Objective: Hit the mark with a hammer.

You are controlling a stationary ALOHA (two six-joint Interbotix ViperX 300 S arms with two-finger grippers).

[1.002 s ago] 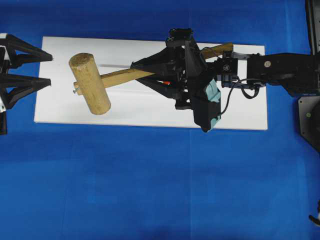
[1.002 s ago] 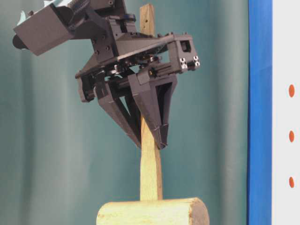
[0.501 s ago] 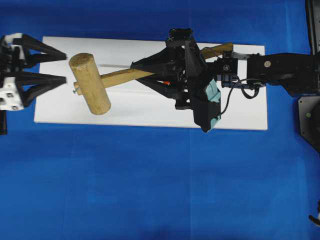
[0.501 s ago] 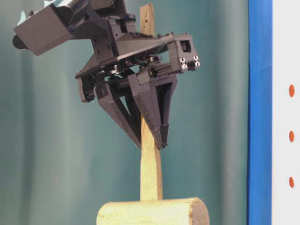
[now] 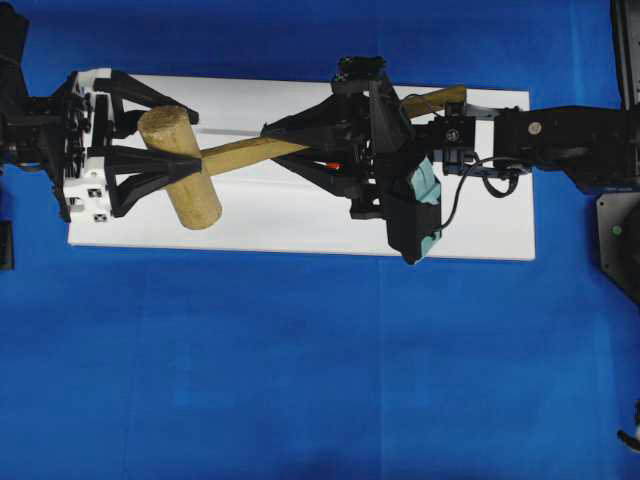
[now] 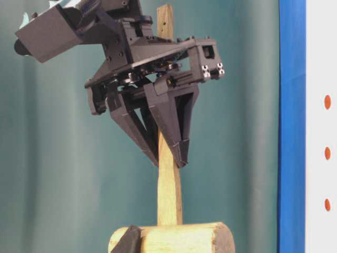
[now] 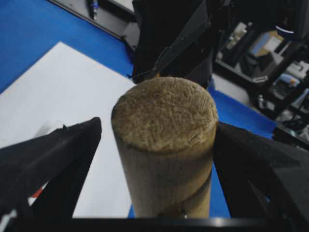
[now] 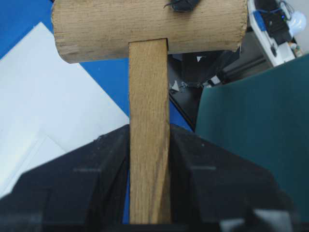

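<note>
The hammer, a light wooden mallet, is held in the air above the white board (image 5: 300, 215). Its thick head (image 5: 182, 170) is at the left and its flat handle (image 5: 235, 154) runs right. My right gripper (image 5: 270, 145) is shut on the handle's middle, and the wrist view shows the handle (image 8: 148, 121) pinched between both black fingers. My left gripper (image 5: 198, 142) is open and straddles the head (image 7: 166, 125), with a gap on the left side and the right finger (image 7: 256, 159) close against it. A small orange-red spot (image 5: 332, 165), possibly the mark, peeks out under the right gripper.
The board lies on a blue table (image 5: 300, 380). The right arm (image 5: 560, 140) reaches in over the board's right end. In the table-level view a white strip with orange dots (image 6: 327, 101) stands at the right edge, beside a teal backdrop.
The left gripper has moved right from the table's left edge onto the board, and its open fingers now flank the hammer head. The right gripper and hammer have not moved.
</note>
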